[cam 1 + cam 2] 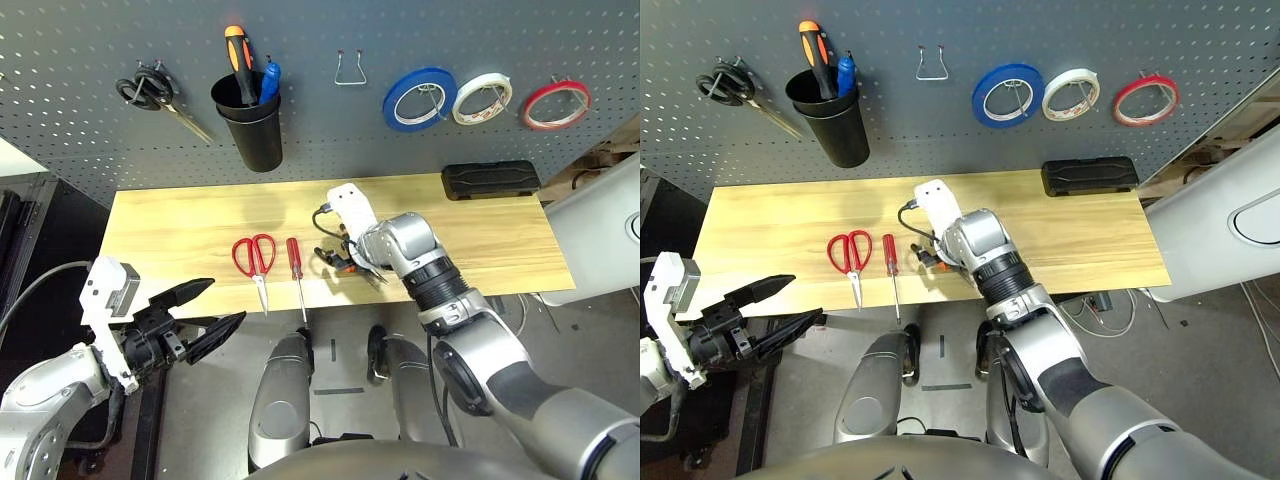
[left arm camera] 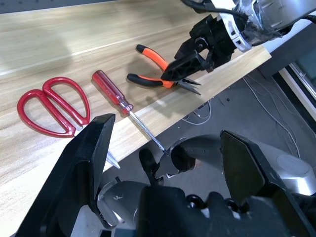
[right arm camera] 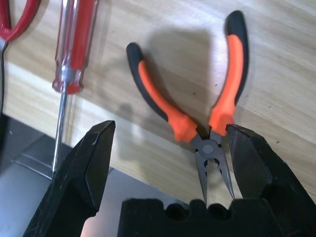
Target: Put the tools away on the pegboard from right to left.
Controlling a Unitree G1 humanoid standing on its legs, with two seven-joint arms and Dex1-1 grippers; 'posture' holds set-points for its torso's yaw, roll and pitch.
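**A:** What do you have on the right arm?

**B:** I see the right gripper (image 3: 163, 163) spread wide over the orange-and-black pliers (image 3: 197, 106), near the front edge of the table (image 1: 480, 235), about centre frame in the head views. One finger sits just beside the pivot, the other stands off on the screwdriver's side. It grips nothing.

**A:** And the pliers themselves?

**B:** They lie flat, handles splayed toward the pegboard (image 1: 330, 130), nose pointing toward the table edge.

**A:** The other tools?

**B:** The red-handled screwdriver (image 1: 295, 262) lies just left of the pliers, its shaft overhanging the edge. The red-handled scissors (image 1: 256, 258) lie left of that, close beside it. The red tape ring (image 1: 556, 105) hangs on the board at upper right, with a white tape roll (image 1: 482, 99) and a blue tape roll (image 1: 419, 99) to its left.

**A:** Left arm?

**B:** The left gripper (image 1: 205, 312) sits at lower left of the frame, off the table's front corner, fingers apart and empty.

**A:** Anything else on the board?

**B:** A black cup (image 1: 250, 125) holding an orange-handled tool, black-handled scissors (image 1: 150, 92) at upper left, and a bare metal hook (image 1: 349, 70).
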